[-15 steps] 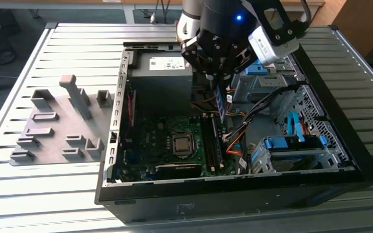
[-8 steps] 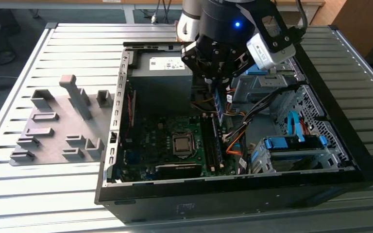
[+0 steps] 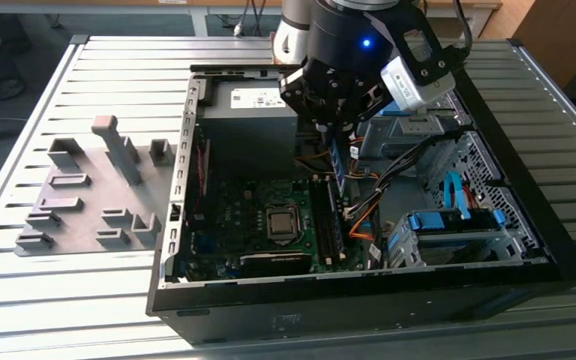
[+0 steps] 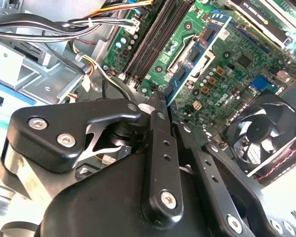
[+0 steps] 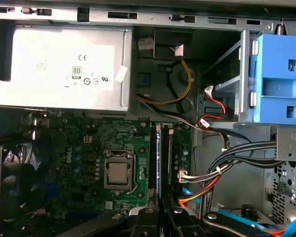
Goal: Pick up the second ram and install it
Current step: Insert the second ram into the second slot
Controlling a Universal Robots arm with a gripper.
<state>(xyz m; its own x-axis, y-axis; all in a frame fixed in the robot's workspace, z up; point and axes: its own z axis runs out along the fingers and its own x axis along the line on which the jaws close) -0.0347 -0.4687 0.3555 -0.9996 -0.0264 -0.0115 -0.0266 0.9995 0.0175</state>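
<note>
I have the gripper (image 3: 336,139) down inside the open computer case (image 3: 528,247), pinching the second ram (image 3: 339,161) between its fingers; the blue-green stick hangs below the claw on edge, long side running across the case, above the black memory slots (image 3: 330,225) of the green motherboard (image 3: 238,217). In the first wrist view the ram (image 5: 159,158) reads as a thin blue line reaching from the fingers (image 5: 148,219) out over the slots (image 5: 152,158), just beside the bare processor socket (image 5: 118,173); in the second wrist view the black fingers (image 4: 160,148) close on the stick's edge (image 4: 197,59), with the slots (image 4: 153,42) beyond it. I cannot tell whether the stick touches a slot or sits just above one.

Room is tight on the exterior view's right: bundled cables (image 3: 388,180) and the metal drive cage (image 3: 448,225) with its blue fittings stand near the slots; the grey power supply (image 3: 248,101) closes the far end; the fan (image 5: 15,187) lies well apart past the socket. Outside the case, toward the exterior view's left, the grey holder tray (image 3: 88,195) sits on the slatted table (image 3: 48,300).
</note>
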